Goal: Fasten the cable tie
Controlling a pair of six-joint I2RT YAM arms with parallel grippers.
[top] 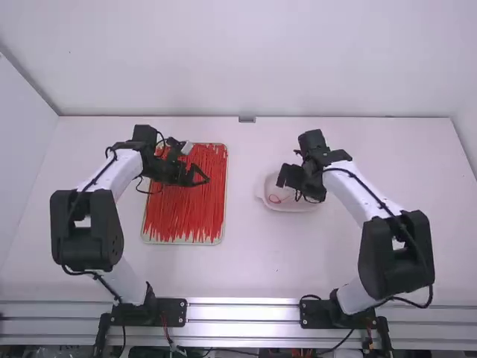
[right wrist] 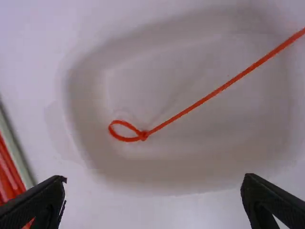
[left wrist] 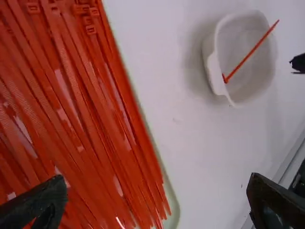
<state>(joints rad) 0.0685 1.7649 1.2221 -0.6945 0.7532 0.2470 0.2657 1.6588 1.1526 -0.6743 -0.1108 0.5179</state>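
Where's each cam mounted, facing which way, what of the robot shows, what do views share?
High view: fixed above and behind, facing forward and down onto the table; left claw over the cable ties, right claw over the bowl.
Left wrist view: on the left wrist, facing down at the ties, bowl beyond; own open fingers.
Right wrist view: on the right wrist, facing down into the bowl; own open fingers.
Shared: the bowl holding a looped tie.
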